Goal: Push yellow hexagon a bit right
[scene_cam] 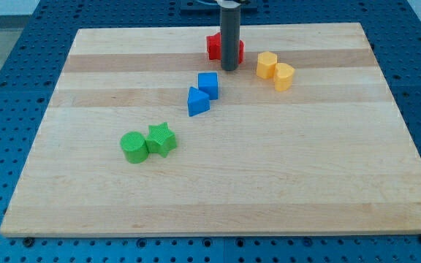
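The yellow hexagon (267,64) sits near the view's top, right of centre, on the wooden board (218,183). A second yellow block (284,76), rounded in shape, touches it at its lower right. My tip (229,69) rests on the board just left of the yellow hexagon, a small gap apart. The rod partly hides a red block (214,47) behind it, whose shape I cannot make out.
A blue cube (208,84) and a blue triangular block (197,101) sit just below my tip. A green cylinder (134,147) and a green star (161,139) touch each other at the view's lower left.
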Controlling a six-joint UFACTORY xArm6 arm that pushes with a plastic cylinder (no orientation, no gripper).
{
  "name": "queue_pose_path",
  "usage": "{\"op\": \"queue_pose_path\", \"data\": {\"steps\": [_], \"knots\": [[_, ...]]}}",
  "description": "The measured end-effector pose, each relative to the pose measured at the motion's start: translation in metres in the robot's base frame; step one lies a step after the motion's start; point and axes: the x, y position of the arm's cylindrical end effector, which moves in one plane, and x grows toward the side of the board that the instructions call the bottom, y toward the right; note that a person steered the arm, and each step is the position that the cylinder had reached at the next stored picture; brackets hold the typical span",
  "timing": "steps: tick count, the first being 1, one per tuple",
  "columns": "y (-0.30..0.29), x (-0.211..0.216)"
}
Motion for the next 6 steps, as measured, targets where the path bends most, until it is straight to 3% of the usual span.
{"op": "queue_pose_path", "data": {"steps": [3,6], "knots": [[0.053,-0.006],[0.054,-0.028]]}}
